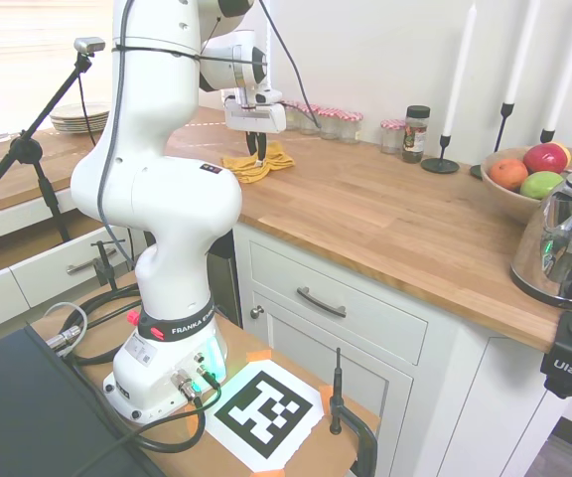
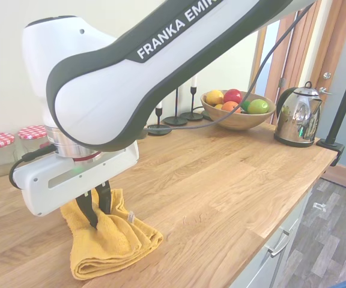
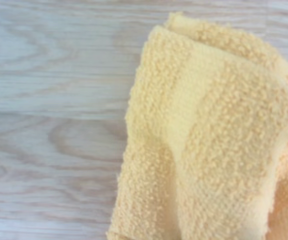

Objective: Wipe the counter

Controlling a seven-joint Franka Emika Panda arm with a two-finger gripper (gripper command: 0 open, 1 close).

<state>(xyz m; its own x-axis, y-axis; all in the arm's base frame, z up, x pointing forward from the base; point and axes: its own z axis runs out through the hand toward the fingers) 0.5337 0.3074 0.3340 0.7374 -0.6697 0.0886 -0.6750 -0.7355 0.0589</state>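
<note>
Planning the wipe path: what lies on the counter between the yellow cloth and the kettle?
Nothing: in the second exterior view the counter is bare wood from the yellow cloth to the kettle.

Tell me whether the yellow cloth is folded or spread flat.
Folded: the cloth lies bunched in thick layers on the counter.
</note>
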